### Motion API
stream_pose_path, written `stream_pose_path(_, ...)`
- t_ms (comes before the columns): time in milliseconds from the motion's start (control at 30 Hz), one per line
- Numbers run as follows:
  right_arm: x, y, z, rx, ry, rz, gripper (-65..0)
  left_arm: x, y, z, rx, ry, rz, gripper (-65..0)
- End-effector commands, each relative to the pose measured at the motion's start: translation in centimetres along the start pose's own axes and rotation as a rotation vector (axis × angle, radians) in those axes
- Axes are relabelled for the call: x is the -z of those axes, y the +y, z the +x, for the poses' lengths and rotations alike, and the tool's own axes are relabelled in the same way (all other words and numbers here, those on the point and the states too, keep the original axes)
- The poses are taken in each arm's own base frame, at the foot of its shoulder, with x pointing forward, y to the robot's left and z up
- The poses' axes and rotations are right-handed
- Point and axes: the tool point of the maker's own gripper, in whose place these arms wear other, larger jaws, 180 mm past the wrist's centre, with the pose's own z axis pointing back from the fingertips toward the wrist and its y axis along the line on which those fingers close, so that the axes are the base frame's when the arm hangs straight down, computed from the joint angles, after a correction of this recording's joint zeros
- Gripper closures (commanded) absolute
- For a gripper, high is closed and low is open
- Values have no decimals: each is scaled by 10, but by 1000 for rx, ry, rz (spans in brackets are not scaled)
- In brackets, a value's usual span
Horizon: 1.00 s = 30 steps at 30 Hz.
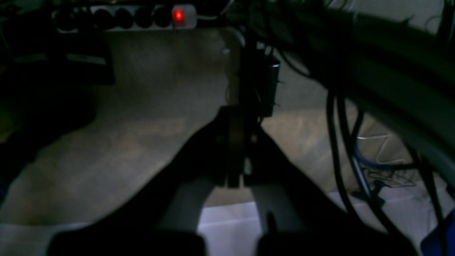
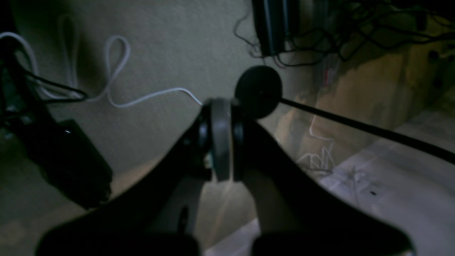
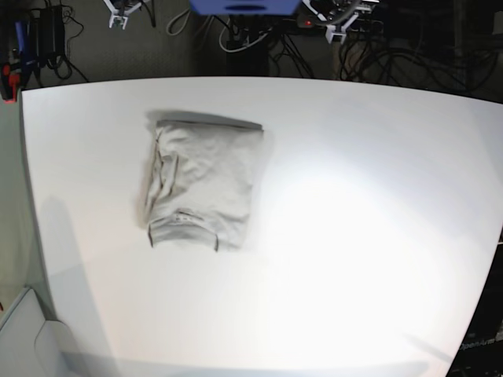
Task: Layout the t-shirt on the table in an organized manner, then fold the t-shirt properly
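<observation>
Left wrist view shows the left hand [image 1: 233, 177] hanging in dim light below the surface's level, pointing at a carpeted floor and a white power strip with a red lit switch [image 1: 142, 16]; its two dark fingers meet at the tips, so I read it as closed and holding nothing. No cloth appears here.

Right wrist view shows the right hand [image 2: 220, 142] likewise pointed at floor and loose white cable [image 2: 117, 71], fingers pressed together on nothing, with a round black disc on a rod [image 2: 258, 91] just behind the tips.

Base view shows the pale grey-beige, wrinkled cloth t-shirt [image 3: 203, 184] lying as a compact folded rectangle on the large smooth white surface [image 3: 369, 204], in its left half and nearer the far edge. Its long axis runs from far edge toward the near edge. Neither arm is over the surface. By the rig's layout the right arm sits on this view's left, so it looks the closer one to the shirt; the fold appears largely done.
</observation>
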Motion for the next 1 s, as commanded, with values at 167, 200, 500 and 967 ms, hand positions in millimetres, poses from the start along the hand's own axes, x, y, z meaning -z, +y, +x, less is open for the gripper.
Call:
stream_pose_path(167,-2,16,16,30,-23,-3,0,0,13,22,10,-45,16,0)
stream_pose_path(200,-3,18,17,31,-24,1,0,0,13,22,10,-45,16,0)
stream_pose_path(500,-5,41,17,68,-26,120,0,0,4,28,-24,-81,6,0)
stream_pose_path(967,1,30,20,58,-34,119,0,0,2,8,-66,-44,8,0)
